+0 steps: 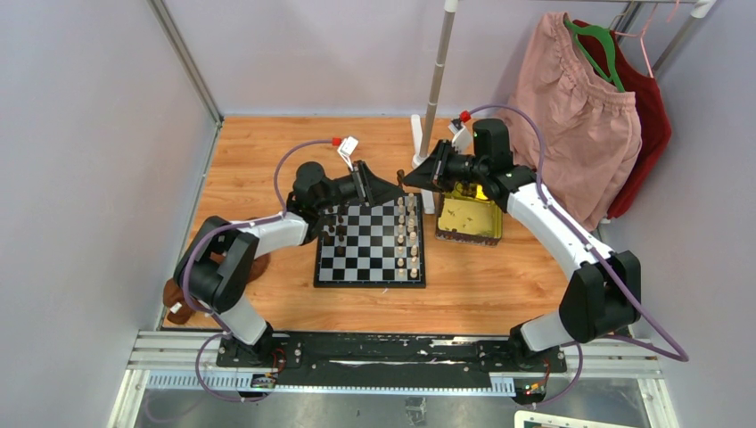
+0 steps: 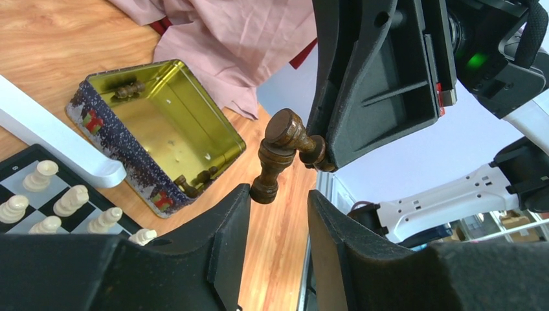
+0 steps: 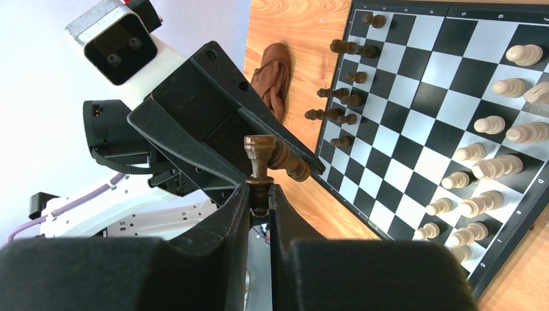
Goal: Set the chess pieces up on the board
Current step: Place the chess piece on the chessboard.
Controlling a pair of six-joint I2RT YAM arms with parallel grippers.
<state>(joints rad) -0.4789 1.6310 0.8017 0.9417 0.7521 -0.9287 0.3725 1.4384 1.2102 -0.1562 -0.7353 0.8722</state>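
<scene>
Left wrist view shows us the right tool point(image 3: 259, 189) pinching a dark chess piece point(image 2: 292, 135) in mid-air over the far edge of the board point(image 1: 365, 267), with a second dark piece point(image 2: 270, 167) hanging off it, foot dipping between the wide-spread fingers of the left tool point(image 2: 277, 210).

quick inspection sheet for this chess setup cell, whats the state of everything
surface: wooden table, board centred.
job's things: cream pieces on the board's right side, dark pieces on its left; one held piece in the air.
clutter: gold tin right of the board, more dark pieces inside; brown cloth at left.
grippers: right gripper shut on held piece; left gripper open at it.
cables: purple cable along each arm.
surroundings: pink garment, red garment hanging at right.
</scene>
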